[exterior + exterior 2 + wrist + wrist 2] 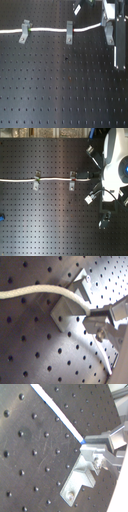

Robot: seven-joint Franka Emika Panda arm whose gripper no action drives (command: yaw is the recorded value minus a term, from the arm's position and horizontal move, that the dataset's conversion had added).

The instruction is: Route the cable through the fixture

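First wrist view: braided white cable (30, 291) is clamped by gripper (95, 318) beside angular metal fixture (72, 303); strands are blurred in both exterior views.

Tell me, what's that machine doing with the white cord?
A robot arm is threading the cable through metal clips on a black perforated board. The cable already lies across two clips. The pincer is down at a third one, the fixture, with the cable's end draped over it. The pincer is gripping the cable.
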